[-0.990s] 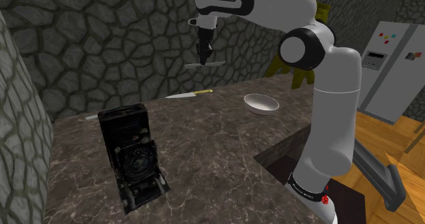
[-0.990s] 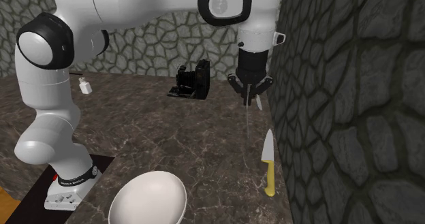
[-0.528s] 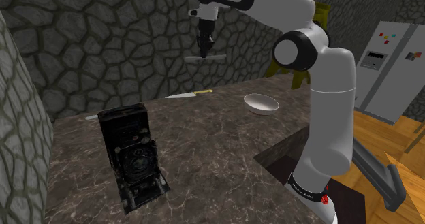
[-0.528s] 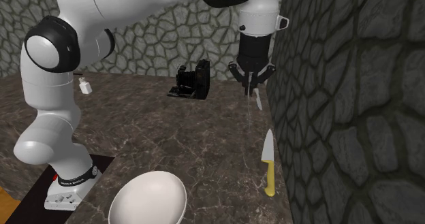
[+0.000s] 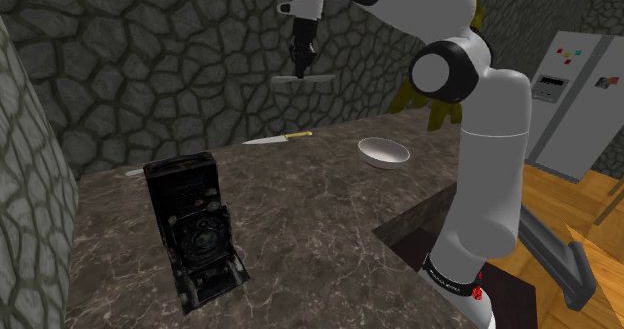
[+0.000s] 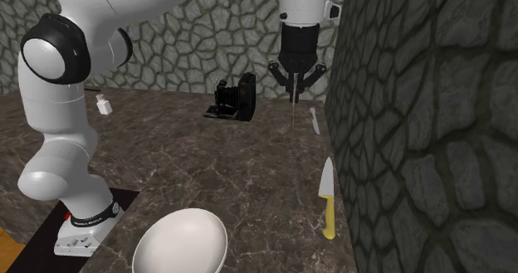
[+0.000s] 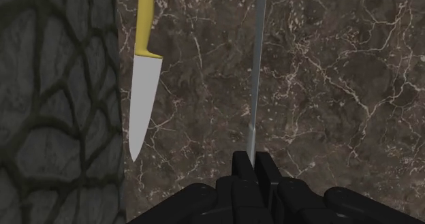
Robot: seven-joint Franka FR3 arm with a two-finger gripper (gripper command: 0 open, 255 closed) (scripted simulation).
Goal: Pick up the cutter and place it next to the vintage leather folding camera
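Note:
My gripper (image 5: 300, 65) is shut on the cutter (image 5: 300, 80), a thin grey blade-like strip, and holds it high above the back of the dark marble counter (image 5: 330, 207). From the second exterior view, the gripper (image 6: 295, 74) hangs near the stone wall with the cutter (image 6: 295, 97) edge-on below it. In the wrist view the cutter (image 7: 255, 86) runs straight out from between the closed fingers (image 7: 244, 167). The black folding camera (image 5: 195, 227) stands open at the shoulder view's lower left, far from the gripper, and appears as a small black camera (image 6: 237, 97) beyond the gripper.
A yellow-handled kitchen knife (image 5: 278, 137) lies along the stone wall, below the gripper (image 7: 143, 100). A white bowl (image 5: 385, 153) sits at the counter's right. A small pale utensil (image 6: 314, 120) lies by the wall. A fridge (image 5: 575, 97) stands at the right.
The gripper has risen with the cutter clasped in it and shifted a little toward the camera's end of the counter. Nothing on the counter moved.

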